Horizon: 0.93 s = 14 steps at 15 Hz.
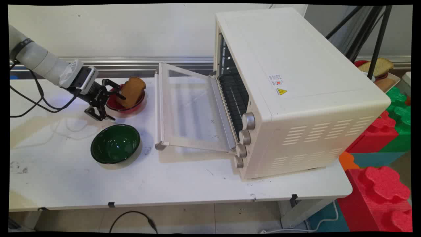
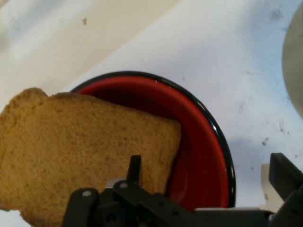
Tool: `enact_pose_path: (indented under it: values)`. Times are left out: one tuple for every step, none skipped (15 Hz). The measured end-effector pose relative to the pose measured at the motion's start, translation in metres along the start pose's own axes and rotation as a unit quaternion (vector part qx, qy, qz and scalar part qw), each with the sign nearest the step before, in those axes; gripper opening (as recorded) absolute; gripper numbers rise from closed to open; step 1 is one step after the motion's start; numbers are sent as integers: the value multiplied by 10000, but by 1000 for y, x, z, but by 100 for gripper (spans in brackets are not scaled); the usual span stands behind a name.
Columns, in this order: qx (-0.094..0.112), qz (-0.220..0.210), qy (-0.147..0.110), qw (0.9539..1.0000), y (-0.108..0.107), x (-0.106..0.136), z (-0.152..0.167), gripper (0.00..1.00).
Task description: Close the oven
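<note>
Poised low near the bench's (image 1: pixel 65 174) far left edge, claw (image 1: pixel 107 105) spread beside the red bowl (image 1: pixel 131 107) with its leaning bread slice (image 1: pixel 133 90), green bowl (image 1: pixel 115 143) just nearer, oven (image 1: pixel 296 82) standing open.

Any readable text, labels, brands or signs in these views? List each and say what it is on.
Nothing here reads as words.
White label on the oven top: print too small to read.
Yellow warning triangle beside it: a sign, no legible text.
White lettering on the gripper body: too small to read.
Hand view: no text.
</note>
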Motion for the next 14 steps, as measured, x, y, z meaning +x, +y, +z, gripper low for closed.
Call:
enact_pose_path:
  values:
    - [6,-42,31,10000,-1,1,-1,100]
    - [21,-96,72,9999,-2,3,-3,100]
    - [34,-165,114,9998,-3,4,-6,100]
    - [56,-251,166,9995,-4,6,-9,100]
    - [77,-378,239,9990,-6,8,-14,100]
    - [85,-477,297,9984,-6,9,-18,100]
    - [95,-617,380,9973,-8,12,-22,100]
    - [100,-764,470,9959,-9,14,-27,100]
    - [105,-880,542,9946,-10,16,-30,100]
    - [105,-951,588,9937,-11,18,-32,100]
    - [105,-1046,656,9923,-12,21,-34,100]
    - [99,-1140,727,9908,-13,23,-35,100]
    - [94,-1216,783,9894,-14,26,-35,100]
    - [83,-1286,840,9881,-14,29,-33,100]
